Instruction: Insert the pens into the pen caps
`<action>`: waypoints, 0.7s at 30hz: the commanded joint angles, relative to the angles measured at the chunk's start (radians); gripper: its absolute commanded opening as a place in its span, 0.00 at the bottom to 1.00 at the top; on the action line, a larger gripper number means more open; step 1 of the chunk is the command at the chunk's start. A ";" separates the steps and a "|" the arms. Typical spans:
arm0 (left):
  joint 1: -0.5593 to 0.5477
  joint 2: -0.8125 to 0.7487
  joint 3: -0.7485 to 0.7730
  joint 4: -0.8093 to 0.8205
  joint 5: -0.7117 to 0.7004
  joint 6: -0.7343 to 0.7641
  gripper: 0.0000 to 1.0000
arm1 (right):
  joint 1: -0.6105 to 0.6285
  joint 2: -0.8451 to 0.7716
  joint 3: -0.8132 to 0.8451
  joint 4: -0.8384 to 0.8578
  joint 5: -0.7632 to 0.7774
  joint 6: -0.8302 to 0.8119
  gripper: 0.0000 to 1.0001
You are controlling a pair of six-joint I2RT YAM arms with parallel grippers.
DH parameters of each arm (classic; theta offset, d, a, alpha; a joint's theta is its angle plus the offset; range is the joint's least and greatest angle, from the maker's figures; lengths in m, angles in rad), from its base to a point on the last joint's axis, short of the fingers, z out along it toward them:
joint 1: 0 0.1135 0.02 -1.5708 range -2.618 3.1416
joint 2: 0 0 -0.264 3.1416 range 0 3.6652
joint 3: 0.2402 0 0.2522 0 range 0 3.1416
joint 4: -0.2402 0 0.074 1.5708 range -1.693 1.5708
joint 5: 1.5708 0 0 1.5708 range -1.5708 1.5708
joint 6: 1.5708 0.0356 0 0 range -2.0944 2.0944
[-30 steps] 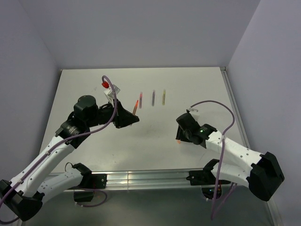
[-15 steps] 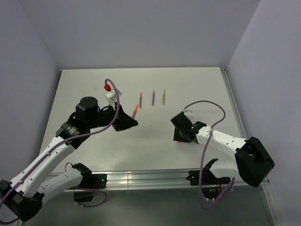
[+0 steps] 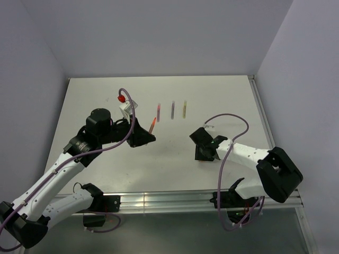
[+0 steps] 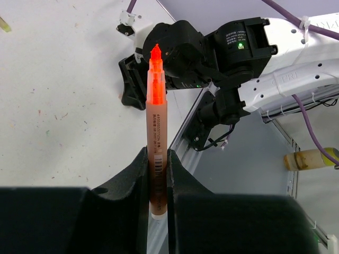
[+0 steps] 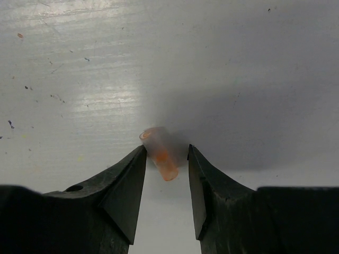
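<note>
On the table [image 5: 79,63] at right, the right gripper [image 5: 166,150] is straddling the lying orange cap [image 5: 160,154], jaws parted, apparently to grasp it, while the left gripper [image 4: 157,159] is clamping the orange-red pen [image 4: 156,106] aloft, tip outward, seemingly for insertion.

— Left side?
— Reaches forward with elbow bent, pinching the orange-red pen [image 4: 157,121] tight in the left gripper [image 4: 158,159], tip outward.
— And the right?
— Stretches low and leftward, holding the right gripper [image 5: 164,153] parted, pointed down.
</note>
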 commanded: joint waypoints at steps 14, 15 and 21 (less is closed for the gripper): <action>-0.001 0.019 -0.009 0.027 0.012 0.009 0.00 | 0.011 0.098 0.038 0.037 -0.007 -0.007 0.41; -0.003 0.022 -0.010 0.027 0.014 0.005 0.00 | 0.011 0.110 0.044 0.034 -0.007 -0.008 0.41; -0.003 0.037 -0.009 0.027 0.015 0.004 0.00 | 0.016 0.144 0.047 0.041 -0.039 -0.016 0.33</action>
